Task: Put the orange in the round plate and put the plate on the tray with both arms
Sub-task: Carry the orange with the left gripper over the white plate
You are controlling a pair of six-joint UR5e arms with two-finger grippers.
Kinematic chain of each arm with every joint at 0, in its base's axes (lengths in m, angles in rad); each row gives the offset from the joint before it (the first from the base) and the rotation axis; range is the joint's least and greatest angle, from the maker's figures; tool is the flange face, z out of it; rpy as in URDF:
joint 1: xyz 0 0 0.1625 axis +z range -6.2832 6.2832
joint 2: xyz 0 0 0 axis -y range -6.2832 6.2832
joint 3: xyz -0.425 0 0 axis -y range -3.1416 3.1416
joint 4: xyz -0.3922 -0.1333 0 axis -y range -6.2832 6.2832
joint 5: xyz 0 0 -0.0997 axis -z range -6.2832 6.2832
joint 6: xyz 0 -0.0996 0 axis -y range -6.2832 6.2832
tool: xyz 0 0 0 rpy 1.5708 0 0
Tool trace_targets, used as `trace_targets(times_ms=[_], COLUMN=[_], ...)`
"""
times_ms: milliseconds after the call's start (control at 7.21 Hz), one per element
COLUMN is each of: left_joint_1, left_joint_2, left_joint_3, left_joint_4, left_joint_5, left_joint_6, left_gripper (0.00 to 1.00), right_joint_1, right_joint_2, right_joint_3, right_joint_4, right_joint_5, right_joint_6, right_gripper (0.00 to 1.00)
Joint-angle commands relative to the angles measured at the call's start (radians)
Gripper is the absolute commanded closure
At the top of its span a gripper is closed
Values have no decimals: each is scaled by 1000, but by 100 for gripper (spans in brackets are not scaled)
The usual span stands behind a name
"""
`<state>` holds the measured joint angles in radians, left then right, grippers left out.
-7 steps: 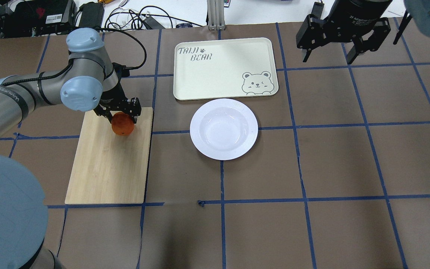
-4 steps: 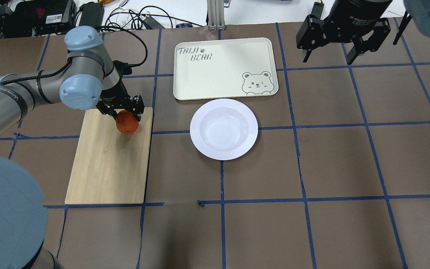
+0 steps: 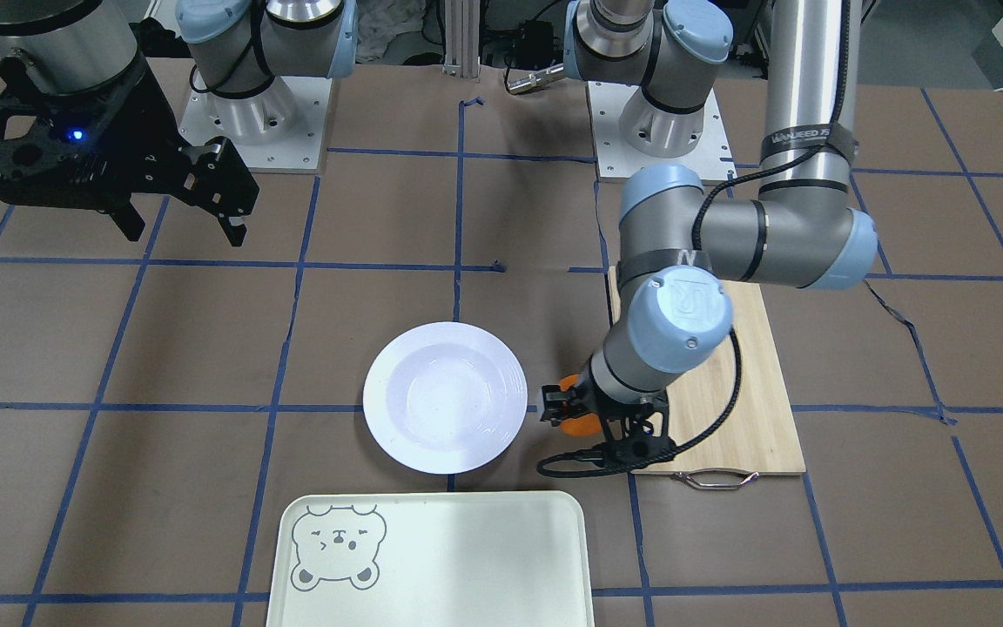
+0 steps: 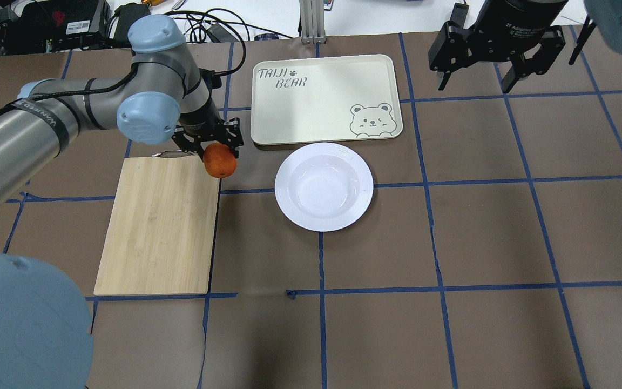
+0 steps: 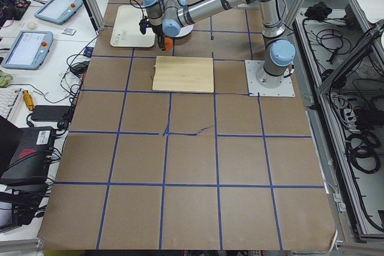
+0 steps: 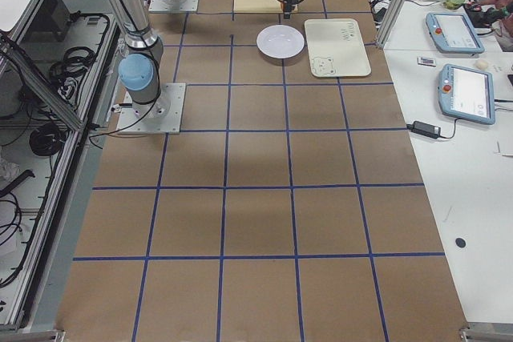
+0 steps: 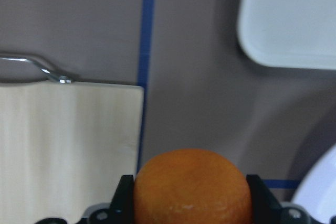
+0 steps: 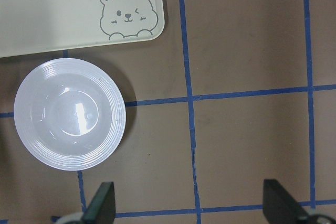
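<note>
Left pincer [image 4: 218,151] is clamped on the orange [image 4: 220,161] above the counter [image 4: 484,232], left of the round plate [image 4: 324,186], near it. Just beyond the plate lies the tray [image 4: 322,102]. Right pincer [image 4: 474,86] gapes wide, empty, farther right.

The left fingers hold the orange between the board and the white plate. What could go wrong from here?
1. The left gripper pinches the round orange at two sides only; it might slip and roll across the table.
2. Released high or off-centre, it may strike the ridged rim of the round plate and bounce out.
3. The plate lies very close to the tray, leaving little room to grasp that edge.
</note>
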<state>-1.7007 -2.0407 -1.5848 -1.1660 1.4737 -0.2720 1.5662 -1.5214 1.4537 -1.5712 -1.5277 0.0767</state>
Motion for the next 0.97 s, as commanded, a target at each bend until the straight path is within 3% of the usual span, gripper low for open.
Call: trace_targets(times_ms=[0, 277, 416, 555, 832], left_joint_1=[-121, -183, -189, -189, -188], left_joint_2=[-16, -58, -76, -78, -79], left_joint_3=[8, -9, -27, -33, -26], left_joint_4=[23, 92, 109, 117, 132], left_joint_5=[-65, -116, -115, -115, -115], left_joint_6=[-259, -346, -346, -345, -339], left_gripper=[76, 75, 66, 51, 0], right_joint_1=[0, 0, 0, 0, 0], right_joint_2=[0, 0, 0, 0, 0], right_joint_3=[1, 1, 1, 1, 1], right_joint_4=[0, 0, 0, 0, 0], right_joint_5=[0, 0, 0, 0, 0], right_joint_6=[0, 0, 0, 0, 0], right_gripper=[0, 0, 0, 0, 0])
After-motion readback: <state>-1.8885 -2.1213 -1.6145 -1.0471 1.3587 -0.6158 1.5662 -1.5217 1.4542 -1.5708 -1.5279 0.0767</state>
